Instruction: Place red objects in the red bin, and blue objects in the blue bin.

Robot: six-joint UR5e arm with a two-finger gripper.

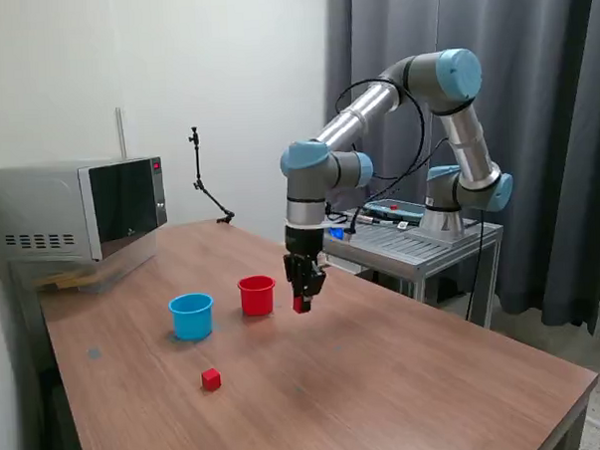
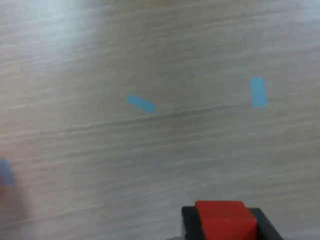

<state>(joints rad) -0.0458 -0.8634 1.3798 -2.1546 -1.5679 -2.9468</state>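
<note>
A wooden bench [image 1: 406, 380] stands against a white wall [image 1: 173, 61], carrying a grey microwave [image 1: 75, 210] at the exterior view's left, with dark grey curtains [image 1: 553, 94] and a metal stand [image 1: 420, 245] behind.

No text, label or number is legible anywhere.

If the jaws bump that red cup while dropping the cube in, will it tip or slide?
The small round red plastic cup looks thin-walled and empty, so probably light; a bump would likely slide it on the smooth wooden table. It looks about as wide as tall, so tipping seems less likely. The gripper holds a small red cube.
</note>
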